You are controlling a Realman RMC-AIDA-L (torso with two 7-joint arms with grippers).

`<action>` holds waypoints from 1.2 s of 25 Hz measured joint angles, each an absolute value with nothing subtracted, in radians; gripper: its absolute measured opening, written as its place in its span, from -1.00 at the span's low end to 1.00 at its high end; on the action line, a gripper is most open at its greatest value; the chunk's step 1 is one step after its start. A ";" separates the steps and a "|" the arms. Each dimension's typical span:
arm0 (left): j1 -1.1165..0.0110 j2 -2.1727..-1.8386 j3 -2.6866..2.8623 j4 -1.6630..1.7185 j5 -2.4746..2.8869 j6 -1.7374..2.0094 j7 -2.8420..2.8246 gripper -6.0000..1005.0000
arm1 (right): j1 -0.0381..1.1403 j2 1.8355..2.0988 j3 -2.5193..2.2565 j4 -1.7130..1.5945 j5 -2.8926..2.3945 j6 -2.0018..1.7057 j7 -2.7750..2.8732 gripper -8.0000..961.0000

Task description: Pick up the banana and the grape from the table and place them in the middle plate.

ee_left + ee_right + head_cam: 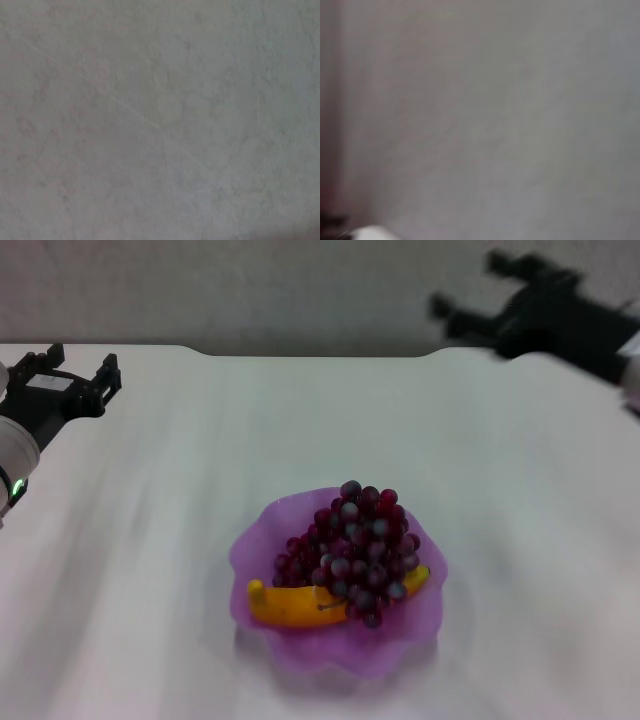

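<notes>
In the head view the purple scalloped plate point(262, 552) sits on the white table point(150, 540) at front centre. The orange-yellow banana point(290, 606) lies in its near part. The bunch of dark red-purple grapes point(360, 545) lies in the plate too, resting over the banana's right half. My left gripper point(80, 365) is open and empty at the far left, above the table's back corner. My right gripper point(475, 290) is open and empty at the far right, beyond the table's back edge. Both wrist views show mostly a plain grey surface.
The table's notched back edge point(320, 353) runs across the top of the head view, with a grey wall behind it. Bare white tabletop lies all around the plate.
</notes>
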State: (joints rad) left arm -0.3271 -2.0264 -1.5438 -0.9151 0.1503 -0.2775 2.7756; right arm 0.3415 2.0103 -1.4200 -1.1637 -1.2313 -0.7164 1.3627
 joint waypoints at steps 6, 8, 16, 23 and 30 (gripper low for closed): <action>-0.329 -2.026 -1.544 -0.913 0.153 -0.279 2.776 0.34 | 0.333 2.010 -1.240 -0.959 -0.886 -0.832 1.036 0.86; -0.334 -2.026 -1.544 -0.913 0.153 -0.281 2.776 0.34 | 0.362 2.010 -1.179 -0.820 -0.733 -0.916 0.872 0.86; -0.360 -2.027 -1.570 -0.893 0.148 -0.287 2.767 0.34 | 0.513 2.007 -1.010 -0.349 -0.369 -1.104 0.428 0.86; -0.407 -2.028 -1.618 -0.807 0.147 -0.301 2.713 0.34 | 0.528 2.014 -0.992 -0.189 -0.215 -1.219 0.194 0.86; -0.397 -2.027 -1.645 -0.764 0.149 -0.388 2.710 0.33 | 0.559 2.009 -0.973 -0.148 -0.184 -1.102 0.202 0.86</action>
State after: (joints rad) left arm -0.3971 -2.0269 -1.6451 -0.7640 0.1494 -0.3877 2.7103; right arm 0.5594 2.0090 -0.9727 -0.1478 -0.1842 -1.1018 0.2018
